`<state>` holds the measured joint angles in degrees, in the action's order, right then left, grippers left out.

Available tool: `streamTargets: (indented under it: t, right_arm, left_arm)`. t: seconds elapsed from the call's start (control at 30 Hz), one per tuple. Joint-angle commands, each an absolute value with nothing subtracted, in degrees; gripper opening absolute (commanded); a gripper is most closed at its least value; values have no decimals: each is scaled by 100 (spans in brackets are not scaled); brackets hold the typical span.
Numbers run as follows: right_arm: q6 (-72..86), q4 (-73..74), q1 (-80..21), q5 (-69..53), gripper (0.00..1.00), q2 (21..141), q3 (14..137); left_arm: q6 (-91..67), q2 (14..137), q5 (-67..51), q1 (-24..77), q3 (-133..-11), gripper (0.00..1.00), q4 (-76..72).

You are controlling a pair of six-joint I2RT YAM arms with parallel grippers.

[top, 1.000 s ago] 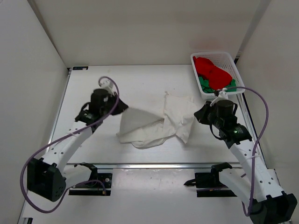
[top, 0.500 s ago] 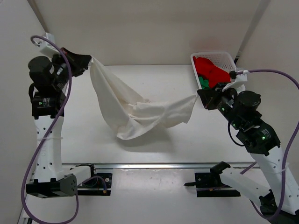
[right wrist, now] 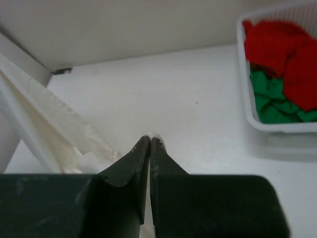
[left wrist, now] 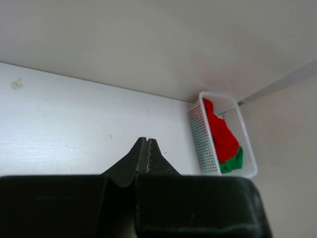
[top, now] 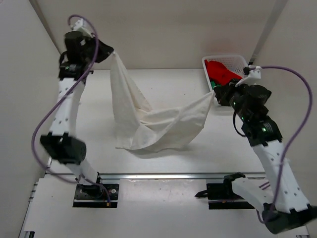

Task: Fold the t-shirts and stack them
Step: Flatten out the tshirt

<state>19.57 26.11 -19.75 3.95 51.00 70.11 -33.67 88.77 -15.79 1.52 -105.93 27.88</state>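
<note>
On my overhead feed the white t-shirt (top: 148,126) hung stretched between the two arms. The left gripper (top: 110,51) was lifted high and had one corner of it. The cloth fell away steeply below and to the right of those fingers, down to a sagging belly whose lowest folds rested on the table (top: 163,82). The right gripper (top: 217,94) sat lower and held the opposite corner, and the fabric ran off to the left of its fingers in a shallower slope.

On the left wrist feed the left gripper (left wrist: 147,144) had its jaws pressed together with no gap. I could not see cloth between the tips there, and only the overhead view showed the shirt hanging from them. On the right wrist feed the right gripper (right wrist: 149,141) was clamped as well, with a small scrap of white poking out just past the tips. The white t-shirt (right wrist: 54,124) draped away to the left of and beneath the fingers.

The white basket (top: 242,62) stood just behind the right fingers, holding the red t-shirt (top: 220,70) heaped over the green t-shirt (top: 212,84). From the right wrist the basket (right wrist: 277,126) lay ahead and to the right of the tips, the red t-shirt (right wrist: 282,44) at its far end and the green t-shirt (right wrist: 270,99) nearer. From the left wrist the basket (left wrist: 198,129) was well to the right of the tips, with the red t-shirt (left wrist: 220,134) and the green t-shirt (left wrist: 230,161) inside.
</note>
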Motion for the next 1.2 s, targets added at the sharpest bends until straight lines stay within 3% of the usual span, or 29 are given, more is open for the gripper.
streamTargets:
  t: [0.0,0.07,0.1,0.2,0.33,0.43,0.53,0.7,1.17]
  right_arm:
    - [2564,1470,-846,-1237,0,5905,6364]
    - [2584,1423,-931,-979,0,6676,6799]
    - [2436,1459,-1158,-802,1,6871,6925]
    - [2312,1714,-1388,-607,1,7592,7567]
    - [2268,1696,-1336,-580,0,7822,7594]
    - [2338,1565,-1362,-642,0,7761,7270]
    - [2408,1415,-1362,-493,0,7375,6778]
    - [2505,1231,-1415,-588,0,6874,6013]
    - [2637,976,-2082,-642,0,6504,5212]
  left_arm:
    - [-3155,10499,-774,518,-11729,1,3398]
    - [-3216,12339,-572,528,-14137,9,4143]
    - [-3400,12653,-606,432,-14585,18,4296]
    - [-3561,12587,-723,325,-13476,32,3762]
    - [-2980,11965,-9,703,-12615,40,3877]
    - [-3189,10655,-9,914,-10421,39,2844]
    - [-3655,9225,-105,1037,-7216,39,1647]
    - [-4227,7676,-290,967,-4513,36,705]
    - [-4868,7233,536,950,-2804,48,107]
